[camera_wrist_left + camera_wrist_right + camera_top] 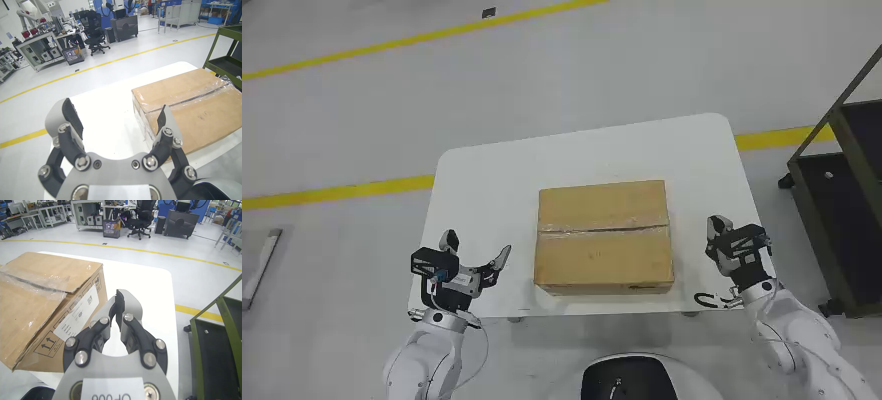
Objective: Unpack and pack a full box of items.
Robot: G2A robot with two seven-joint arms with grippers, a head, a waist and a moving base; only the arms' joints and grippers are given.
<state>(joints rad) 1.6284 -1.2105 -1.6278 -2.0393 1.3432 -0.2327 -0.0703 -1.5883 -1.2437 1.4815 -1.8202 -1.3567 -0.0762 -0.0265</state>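
White table (482,180) bore the cardboard box (604,235) at its middle, flaps down under clear tape. The left gripper (477,247) hovered beside it, fingers spread wide; the right gripper (718,226) hung opposite, fingers pressed together, empty.

A white table (482,200) with rounded corners stands on a pale grey floor crossed by yellow lines (342,191). A green cart (852,215) with dark shelves stands near the table's right end. Far across the room are a black office chair (94,36), a black cabinet (123,27) and a metal-framed bench (37,51) holding equipment.
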